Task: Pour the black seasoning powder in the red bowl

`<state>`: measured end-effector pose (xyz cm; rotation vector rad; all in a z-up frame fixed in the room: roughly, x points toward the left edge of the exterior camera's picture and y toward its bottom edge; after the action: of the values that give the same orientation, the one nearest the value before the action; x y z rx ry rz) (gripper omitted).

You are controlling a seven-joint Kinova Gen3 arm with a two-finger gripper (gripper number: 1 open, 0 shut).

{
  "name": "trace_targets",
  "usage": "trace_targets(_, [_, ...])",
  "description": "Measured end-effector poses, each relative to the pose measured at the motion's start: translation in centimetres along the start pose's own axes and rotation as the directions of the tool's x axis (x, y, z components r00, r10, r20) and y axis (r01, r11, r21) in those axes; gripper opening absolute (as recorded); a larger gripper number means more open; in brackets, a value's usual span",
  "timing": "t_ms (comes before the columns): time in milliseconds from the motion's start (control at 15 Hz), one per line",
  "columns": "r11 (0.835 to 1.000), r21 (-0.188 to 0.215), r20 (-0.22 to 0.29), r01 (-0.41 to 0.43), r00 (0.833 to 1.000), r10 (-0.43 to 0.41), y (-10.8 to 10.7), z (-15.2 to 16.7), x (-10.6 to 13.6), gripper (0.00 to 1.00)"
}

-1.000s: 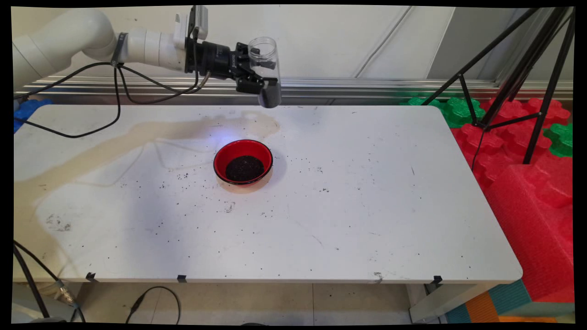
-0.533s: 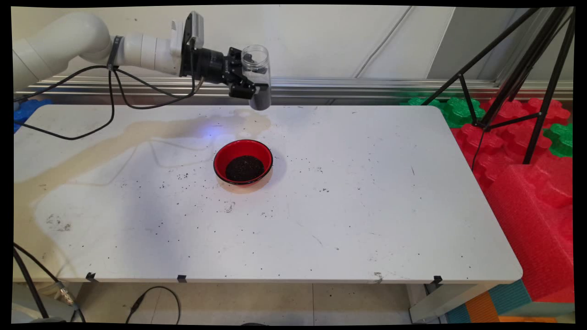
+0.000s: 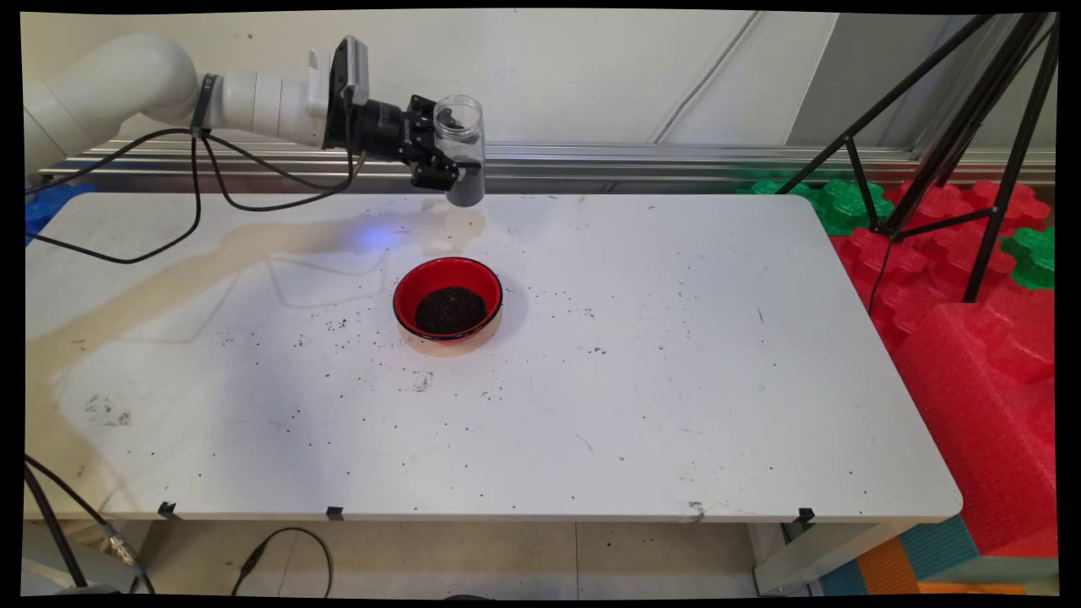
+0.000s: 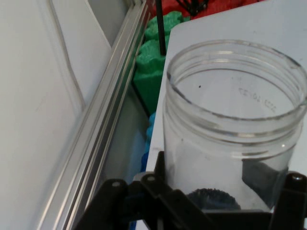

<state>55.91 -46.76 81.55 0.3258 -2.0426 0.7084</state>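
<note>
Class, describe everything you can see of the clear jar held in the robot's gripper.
The jar is clear plastic with a threaded, lidless mouth, upright. A little dark granular stuff lies at its bottom. The black gripper is clamped round its lower half, holding it in the air over the white table's far edge, beyond the red bowl.

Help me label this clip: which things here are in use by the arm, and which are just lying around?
In use:
- gripper, shut on the clear jar, held upright above the table's far edge
- dark granules low in the jar
- red bowl holding dark granules

Lying about:
- white table, with scattered specks
- black tripod
- foam blocks
</note>
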Motion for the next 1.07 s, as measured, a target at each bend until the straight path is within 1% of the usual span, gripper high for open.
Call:
trace_targets(267, [0.998, 0.01, 0.01, -0.055, 0.998, 0.055, 0.1, -0.2, -0.9, 0.0])
trace_targets(600, [0.99, 0.017, 0.018, -0.138, 0.99, 0.138, 0.3, -0.4, -1.6, 0.0])
trace_targets(800, [0.978, 0.015, 0.028, -0.207, 0.978, 0.207, 0.5, -0.5, -2.2, 0.0])
trace_targets(1067, [0.952, -0.001, 0.043, -0.308, 0.951, 0.307, 1.0, -0.7, -2.8, 0.0])
